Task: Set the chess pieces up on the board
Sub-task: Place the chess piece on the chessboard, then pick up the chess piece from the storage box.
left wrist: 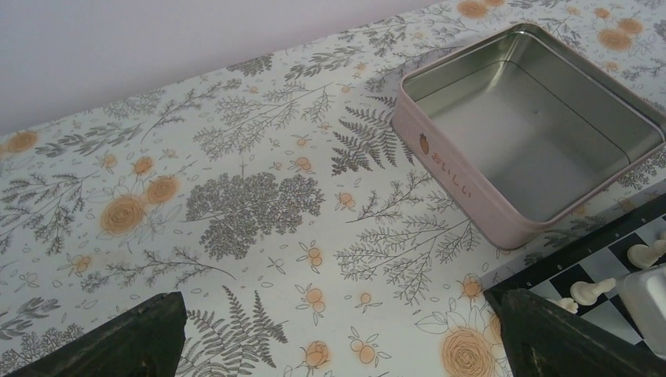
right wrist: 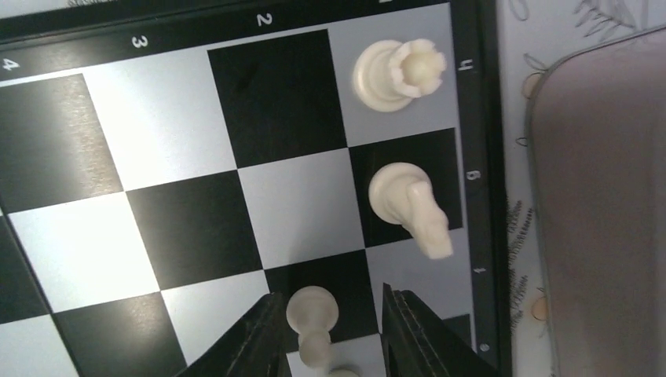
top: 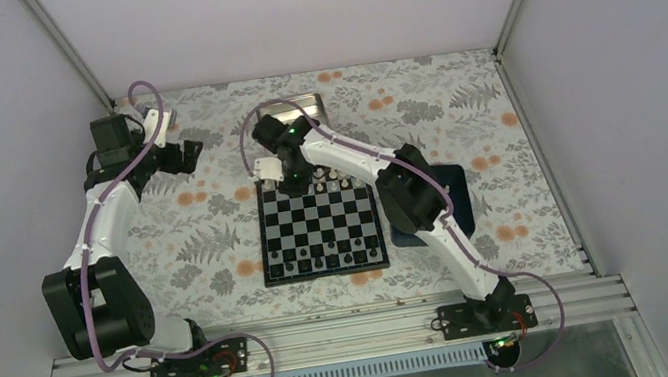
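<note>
Bracketing one cream piece [right wrist: 312, 308], the right claw [right wrist: 332, 310] hangs over the board [right wrist: 279, 94] close to its lettered edge, and the piece shows its round base against a black square there. The claw is released: one dark finger [right wrist: 253, 344] is just beside the base, while a strip of square shows between the piece and the other finger. Whether the piece rests on the square or hangs a little above it cannot be told from the wrist view. Just beyond the claw, along the edge row, a cream knight [right wrist: 408, 206] occupies a black square and a cream rook [right wrist: 399, 72] the light square next to it, both apart from the claw. From above, this claw sits at the far left corner of the board, where more cream pieces [top: 334, 184] line the far row; small dark pieces [top: 322, 263] line the near row. A metal tin [left wrist: 463, 177] with pale pink walls lies on the flowered tablecloth [left wrist: 236, 204] past that far corner, near the board with a gap of cloth between. A dark blue tray [top: 457, 177] lies beside the board's right edge, partly under the right arm [top: 413, 198]. The left claw [left wrist: 342, 314] is released too, its fingers [left wrist: 141, 342] spread wide with only cloth between them, and it hovers off to the left of the tin, well apart from the board.
</note>
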Controlling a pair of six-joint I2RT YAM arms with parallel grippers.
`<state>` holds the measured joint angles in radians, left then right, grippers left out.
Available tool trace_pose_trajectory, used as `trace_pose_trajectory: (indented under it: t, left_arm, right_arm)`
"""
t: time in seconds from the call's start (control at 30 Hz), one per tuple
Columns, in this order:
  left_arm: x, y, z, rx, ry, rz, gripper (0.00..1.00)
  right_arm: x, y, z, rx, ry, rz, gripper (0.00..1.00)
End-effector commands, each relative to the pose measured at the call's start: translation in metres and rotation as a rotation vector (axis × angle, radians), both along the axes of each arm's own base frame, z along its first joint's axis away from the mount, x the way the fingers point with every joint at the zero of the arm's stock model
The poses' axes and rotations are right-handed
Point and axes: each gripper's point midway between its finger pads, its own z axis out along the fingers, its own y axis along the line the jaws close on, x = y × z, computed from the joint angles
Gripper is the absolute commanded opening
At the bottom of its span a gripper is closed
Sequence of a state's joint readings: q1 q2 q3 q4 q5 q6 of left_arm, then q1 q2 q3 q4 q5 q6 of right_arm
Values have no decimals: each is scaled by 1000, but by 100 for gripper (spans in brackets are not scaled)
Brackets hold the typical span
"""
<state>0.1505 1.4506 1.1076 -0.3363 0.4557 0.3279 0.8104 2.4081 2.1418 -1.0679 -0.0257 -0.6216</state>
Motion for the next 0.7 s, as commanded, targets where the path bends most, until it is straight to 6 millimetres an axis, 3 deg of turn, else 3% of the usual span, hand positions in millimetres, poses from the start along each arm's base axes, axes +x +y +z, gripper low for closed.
trace_pose_trajectory:
  t: [0.0,0.1,0.17,0.3,0.4,0.5,0.67]
  left_arm:
    - [-2,0,1,-11,1,-8,99]
    - [-2,0,1,-11,0,-7,99]
    - [-2,1,1,-10,1,-6,99]
    - [-2,1,2,-8,-3,-4,99]
    - [-2,1,3,-8,-4,-5,100]
    - [-2,1,3,-9,-5,-4,100]
    - [-1,1,0,-12,3,-4,100]
  right_arm:
    - [9,5,61,85,-116,-16,35]
    - [3,-7,100,115,-153,-28,37]
    - [-1,-26,120,119,-173,-51,40]
    - [-4,-92,136,90,-176,-162,46]
    - [-3,-162,127,71,-134,-299,48]
    - [-13,-213,120,81,-127,-386,53]
    - [-36,-264,89,53,-82,-475,56]
